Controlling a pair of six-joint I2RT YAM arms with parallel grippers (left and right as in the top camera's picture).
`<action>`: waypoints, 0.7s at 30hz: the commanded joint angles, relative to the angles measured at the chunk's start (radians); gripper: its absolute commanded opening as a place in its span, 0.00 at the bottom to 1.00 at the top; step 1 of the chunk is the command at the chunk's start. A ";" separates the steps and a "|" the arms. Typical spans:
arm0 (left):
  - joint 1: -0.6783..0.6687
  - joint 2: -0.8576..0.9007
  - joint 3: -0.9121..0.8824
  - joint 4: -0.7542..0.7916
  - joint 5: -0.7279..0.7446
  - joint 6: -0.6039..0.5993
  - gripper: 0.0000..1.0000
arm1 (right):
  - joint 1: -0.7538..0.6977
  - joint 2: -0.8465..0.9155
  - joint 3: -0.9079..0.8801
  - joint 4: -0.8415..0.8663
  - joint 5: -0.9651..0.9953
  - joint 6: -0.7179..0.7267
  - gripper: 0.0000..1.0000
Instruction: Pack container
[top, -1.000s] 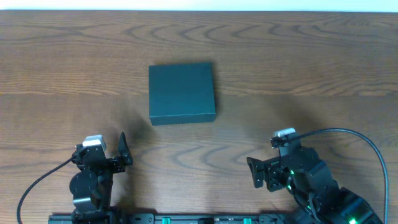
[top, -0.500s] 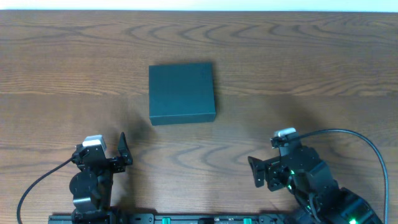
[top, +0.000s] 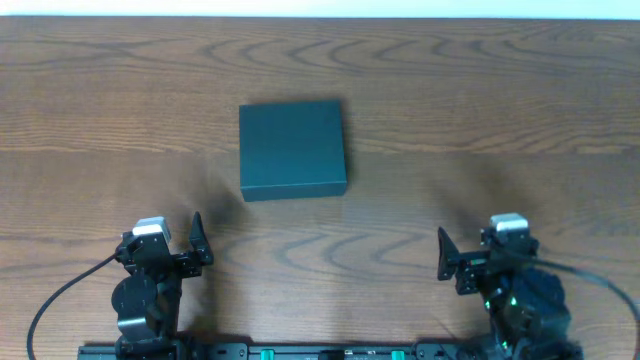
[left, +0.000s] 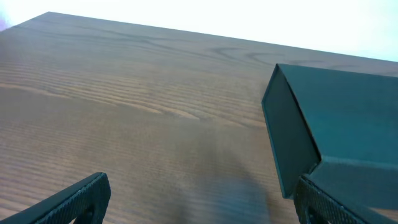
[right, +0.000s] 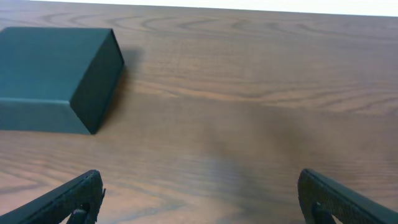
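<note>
The container (top: 293, 149), a dark teal square box with its lid down, lies flat on the wooden table (top: 480, 90), a little left of centre. My left gripper (top: 162, 247) stands open near the front edge, below and left of the box. In the left wrist view the container (left: 348, 134) shows ahead to the right, apart from the open left gripper (left: 202, 208). My right gripper (top: 488, 262) is open at the front right, well clear of the box. From the right wrist view, the container (right: 53, 68) sits at the far left, beyond the empty right gripper (right: 202, 202).
The table's far edge (top: 320, 18) runs along the top of the overhead view. A black rail (top: 300, 351) with green lights lines the front edge between the arm bases. Cables (top: 60, 295) loop beside the left arm.
The right arm has swung to the right and now points straight toward the far side, its jaws still open. The left arm and the container have not moved.
</note>
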 joint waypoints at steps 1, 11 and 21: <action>0.006 -0.006 -0.024 -0.003 0.000 -0.003 0.95 | -0.014 -0.097 -0.076 0.003 -0.009 -0.022 0.99; 0.006 -0.006 -0.024 -0.003 0.000 -0.003 0.95 | -0.015 -0.172 -0.224 0.002 -0.013 0.000 0.99; 0.006 -0.006 -0.024 -0.003 0.000 -0.003 0.95 | -0.014 -0.172 -0.258 0.002 -0.016 0.061 0.99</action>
